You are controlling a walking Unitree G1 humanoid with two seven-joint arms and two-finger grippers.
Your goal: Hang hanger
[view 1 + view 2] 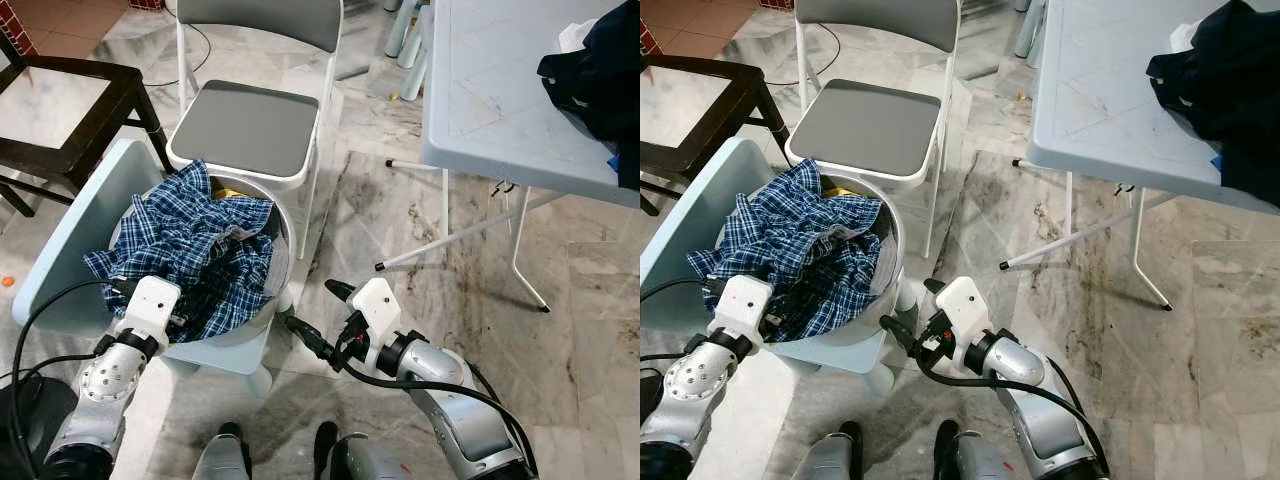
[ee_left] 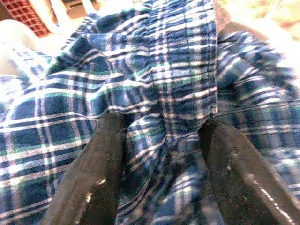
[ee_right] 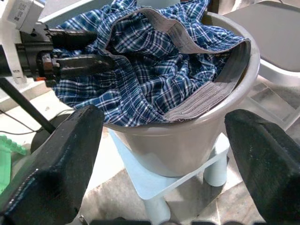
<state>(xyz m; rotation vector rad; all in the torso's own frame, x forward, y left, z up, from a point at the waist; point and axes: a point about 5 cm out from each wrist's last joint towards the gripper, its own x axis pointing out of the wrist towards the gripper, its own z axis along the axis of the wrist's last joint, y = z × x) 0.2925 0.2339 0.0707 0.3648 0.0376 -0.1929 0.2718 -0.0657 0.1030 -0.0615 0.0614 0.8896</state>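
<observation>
Two L gripper fingers spread, plaid garment between; R gripper spread beside bucket.

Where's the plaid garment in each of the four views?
Left eye: garment heaped in the bucket, lower left, left pincer on it.
Right eye: garment at lower left, below the chair.
Left wrist: garment across the frame, between the fingers.
Right wrist: garment in the bucket, upper centre.
Shared landmark: the bucket.
</observation>
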